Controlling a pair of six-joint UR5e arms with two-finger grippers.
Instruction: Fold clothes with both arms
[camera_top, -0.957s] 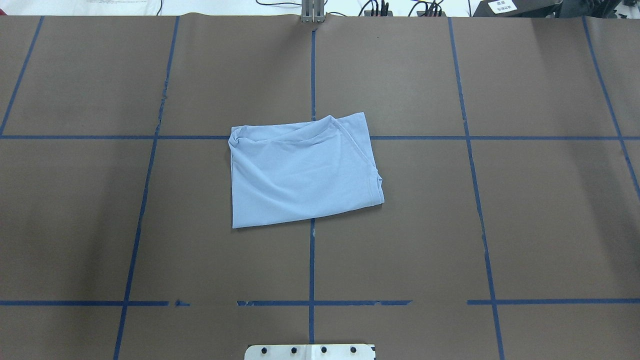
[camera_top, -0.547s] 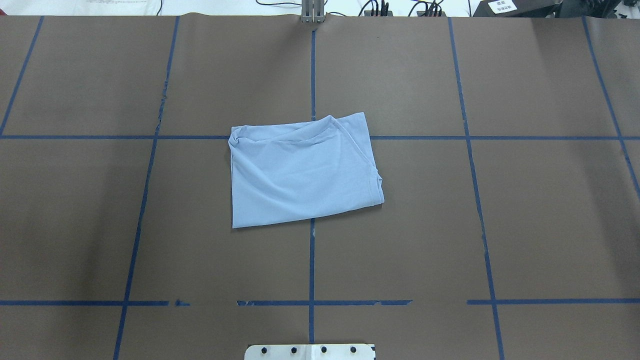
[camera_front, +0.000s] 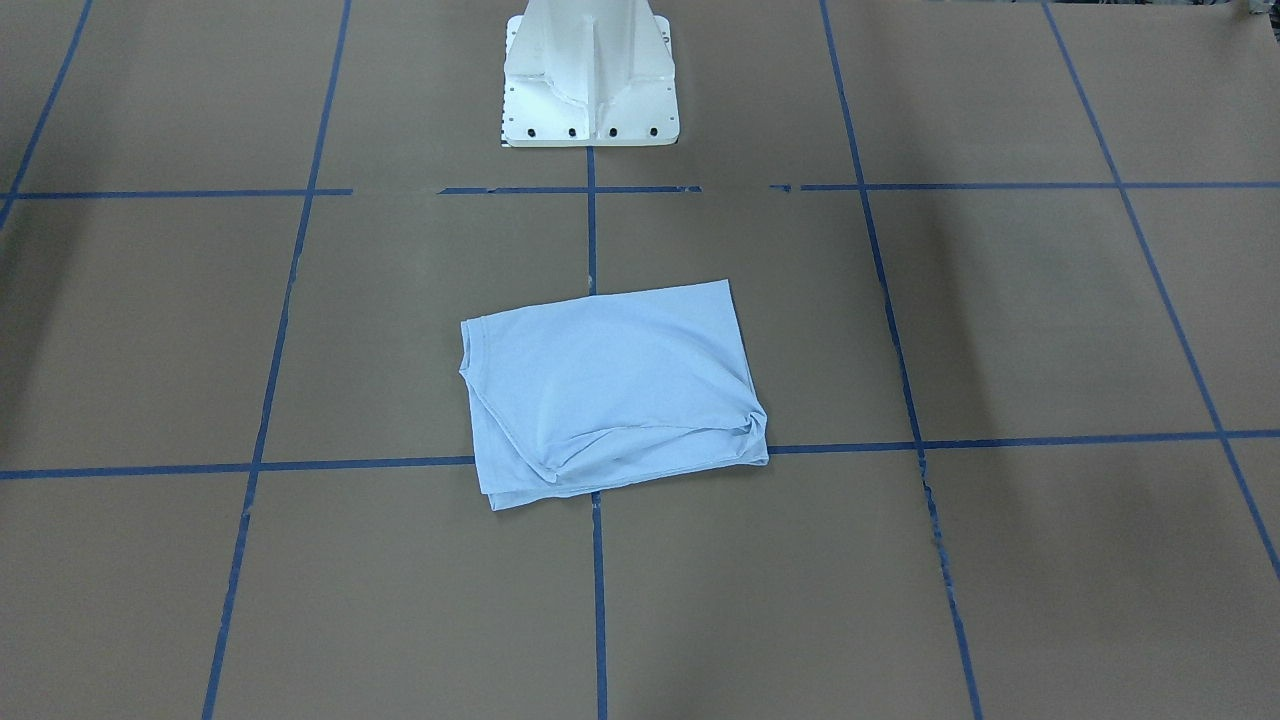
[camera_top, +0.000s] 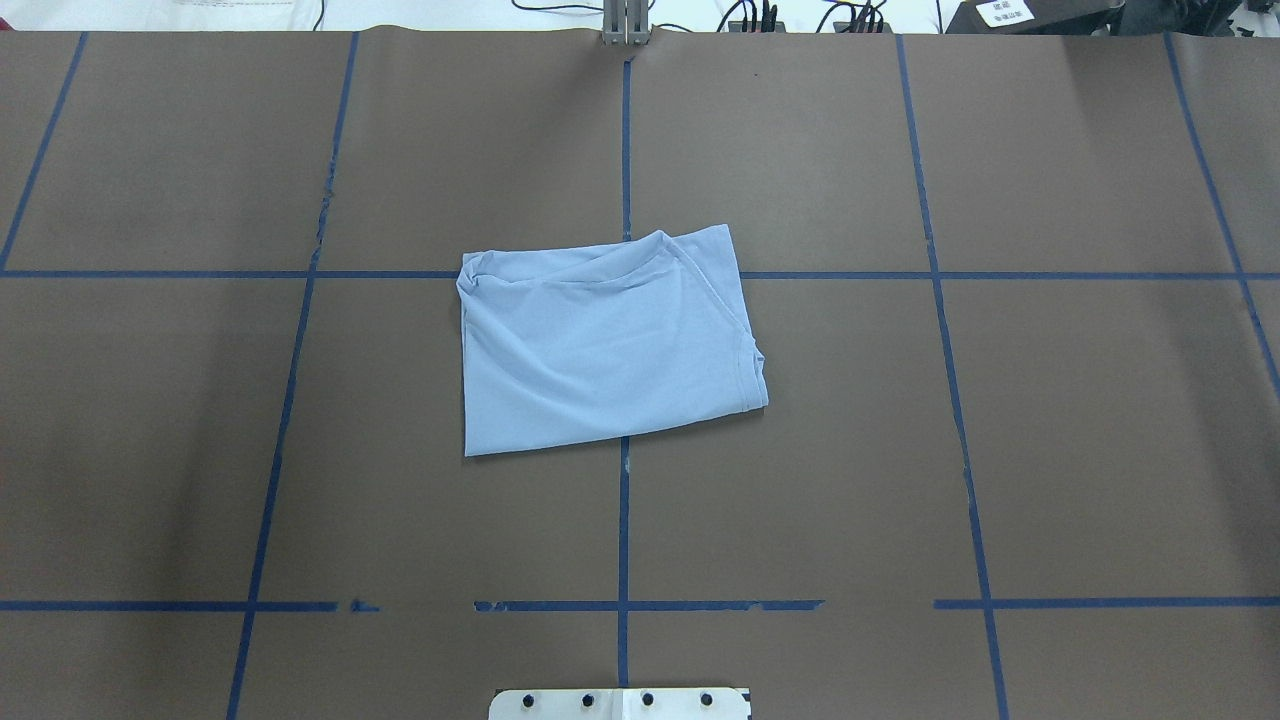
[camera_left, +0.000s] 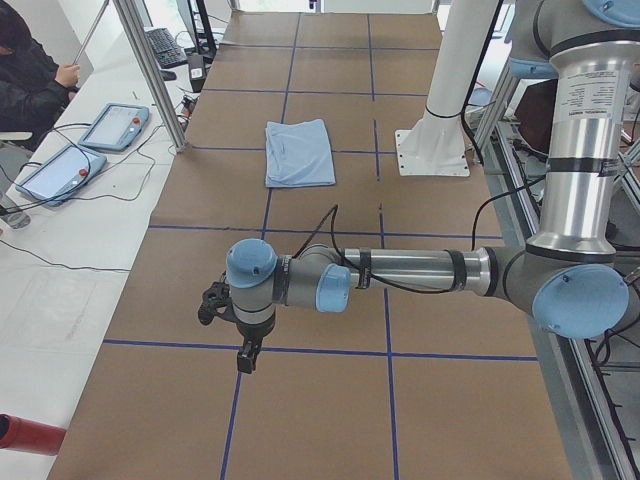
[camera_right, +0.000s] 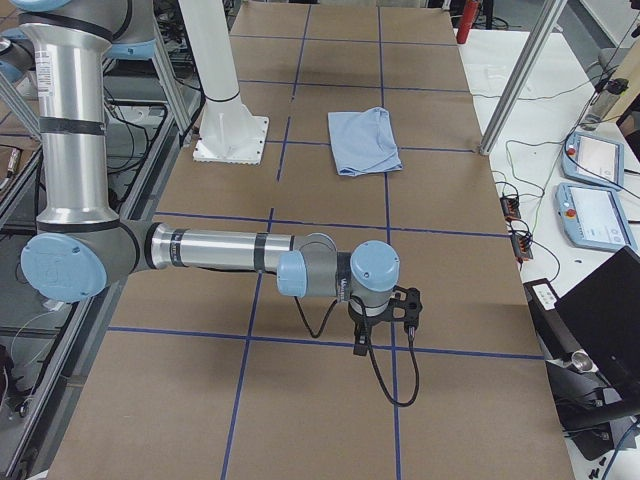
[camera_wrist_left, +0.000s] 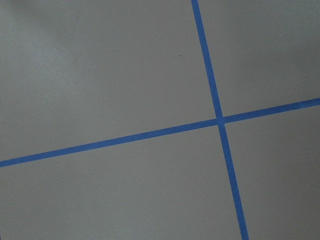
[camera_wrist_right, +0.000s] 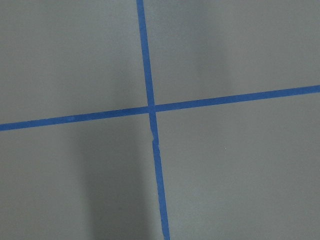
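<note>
Zero change from a second ago in the overhead view: same T-shirt (camera_top: 600, 345), same spot, same creases. Lying folded into a compact, roughly rectangular packet near the middle of the brown surface (camera_top: 1100, 450), right over a crossing of the blue tape lines (camera_top: 623, 520) and straight out in front of the white pedestal base (camera_front: 590, 70). Stitched hem down one side, a bit of bunching along the edge farthest from the robot, no chest print or collar on show, so presumably tucked away inside the folds. Left arm (camera_left: 400, 272) stretched out toward its own end of the surface, well apart from the shirt, with the left pincer (camera_left: 246, 358) pointing down well above the surface. Right arm (camera_right: 215, 250) mirrored at the opposite end, right pincer (camera_right: 361, 345) hanging the same way. Can't tell whether either pincer is released or clenched, since only the side views catch them; no cloth anywhere near either one, though. Nothing in both wrist cams but bare surface and a tape crossing. Reads like folding finished and both arms parked wide on purpose, leaving the shirt unobstructed for the fixed cameras. Could use a tidier far edge, honestly, but probably good enough to count as done.
</note>
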